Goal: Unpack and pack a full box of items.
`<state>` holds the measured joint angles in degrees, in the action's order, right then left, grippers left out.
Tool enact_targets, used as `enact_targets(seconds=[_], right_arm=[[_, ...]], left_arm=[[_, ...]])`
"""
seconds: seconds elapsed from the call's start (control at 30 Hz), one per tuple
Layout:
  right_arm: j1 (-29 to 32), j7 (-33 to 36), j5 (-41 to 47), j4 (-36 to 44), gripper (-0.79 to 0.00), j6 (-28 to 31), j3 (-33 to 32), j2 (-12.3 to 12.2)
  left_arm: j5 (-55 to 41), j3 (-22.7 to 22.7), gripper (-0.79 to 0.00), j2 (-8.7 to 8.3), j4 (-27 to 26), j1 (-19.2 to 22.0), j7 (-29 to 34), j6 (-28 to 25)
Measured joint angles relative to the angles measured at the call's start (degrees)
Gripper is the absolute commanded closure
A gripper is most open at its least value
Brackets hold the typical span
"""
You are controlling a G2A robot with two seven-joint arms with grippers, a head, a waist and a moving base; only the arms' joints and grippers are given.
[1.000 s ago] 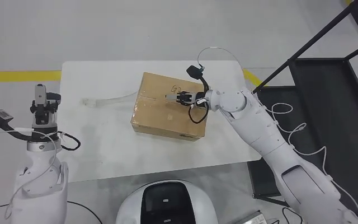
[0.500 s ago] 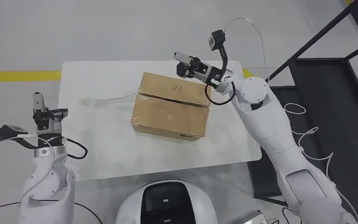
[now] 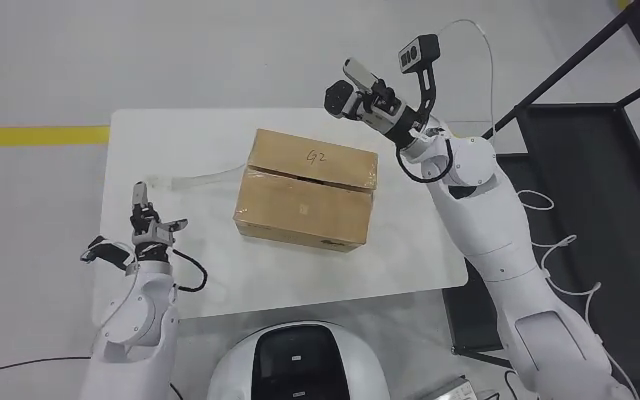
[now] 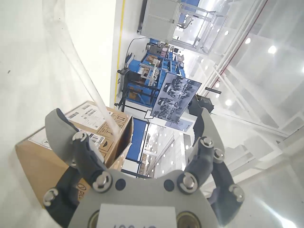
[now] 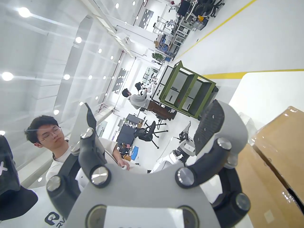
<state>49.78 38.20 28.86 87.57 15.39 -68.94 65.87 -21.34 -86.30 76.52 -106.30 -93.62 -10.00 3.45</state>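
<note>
On the table sits the box — left gripper and right gripper both spread, empty.

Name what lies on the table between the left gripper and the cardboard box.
A clear strip lies on the table between left gripper and box, seen in the top view.

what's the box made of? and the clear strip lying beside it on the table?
The box looks like brown cardboard, matte: folded flaps meeting at a seam, stick-on labels on its side. The strip is see-through and glossy, lying stretched out; probably plastic tape or film, cannot tell which.
</note>
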Motion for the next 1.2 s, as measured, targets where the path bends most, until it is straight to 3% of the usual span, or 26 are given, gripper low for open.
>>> enact_targets(seconds=[0.23, 0.37, 0.7, 1.13, 1.2], right_arm=[[0.0, 0.0, 0.0, 0.0, -0.785, 0.0, 0.0, 0.0], [0.0, 0.0, 0.0, 0.0, -0.785, 0.0, 0.0, 0.0], [0.0, 0.0, 0.0, 0.0, -0.785, 0.0, 0.0, 0.0], [0.0, 0.0, 0.0, 0.0, -0.785, 0.0, 0.0, 0.0], [0.0, 0.0, 0.0, 0.0, -0.785, 0.0, 0.0, 0.0]], left_arm=[[-0.06, 0.04, -0.785, 0.0, -0.04, 0.07, 0.1, 0.03], [-4.61, 1.7, -0.785, 0.34, 2.34, 2.13, 4.15, -0.39], [-16.86, 3.43, -0.785, 1.25, 21.74, 11.47, 14.06, -7.14], [-15.35, 5.63, -0.785, 2.25, 42.31, 23.45, 14.07, -12.33], [-13.97, 5.89, -0.748, 2.32, 44.85, 25.27, 14.61, -14.03]])
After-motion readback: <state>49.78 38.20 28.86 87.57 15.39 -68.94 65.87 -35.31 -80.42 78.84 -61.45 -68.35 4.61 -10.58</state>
